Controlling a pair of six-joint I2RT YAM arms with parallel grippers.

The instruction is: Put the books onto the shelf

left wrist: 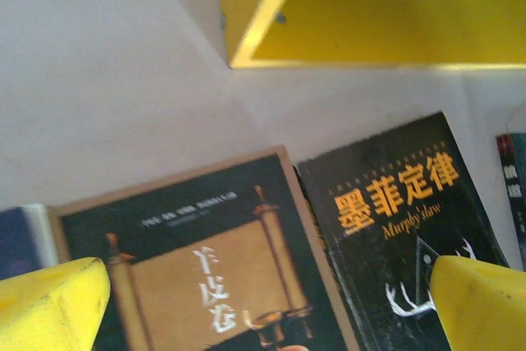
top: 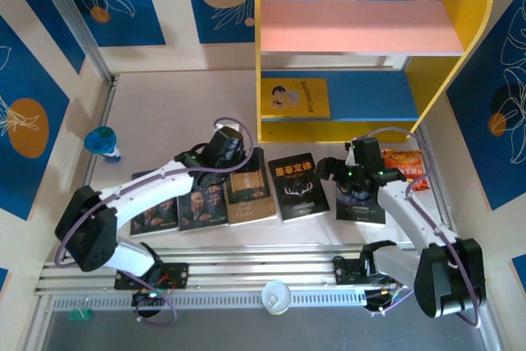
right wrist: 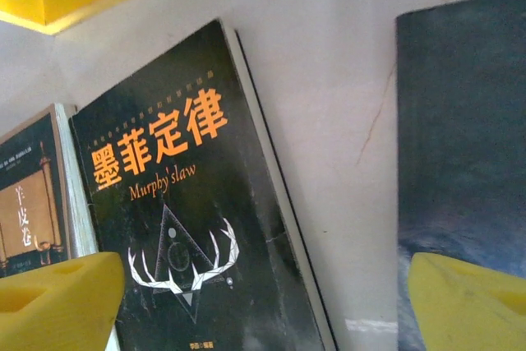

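Left fingers [left wrist: 49, 306] are standing spread as wide as they go, gripping nothing, one yellow tip hanging over the brown scroll-cover book [left wrist: 214, 277] and the other over the black antler book [left wrist: 394, 219] titled "Murphy's law"; whether either tip is touching a cover, I cannot tell. Right fingers [right wrist: 57, 302] are gaping wide too, nothing below and between them but the antler book and a strip of bare counter [right wrist: 329, 80], one tip hovering over the antler book's lower corner, the other over a dark blue-grey book [right wrist: 460, 137]. From above, the books are lying flat in a row along the near part of the counter: two bearded-man covers [top: 177, 211] side by side at the left, partly under the left arm, then the brown book, the antler book a little apart from it, and the blue-grey one at the right, mostly under the right wrist. An orange snack packet [top: 407, 168] is sitting just beyond that last book. Behind the row, the shelf [top: 362, 29] is standing upright, its pink upper board bare, and a yellow-covered book [top: 296, 98] is lying on the blue lower board.
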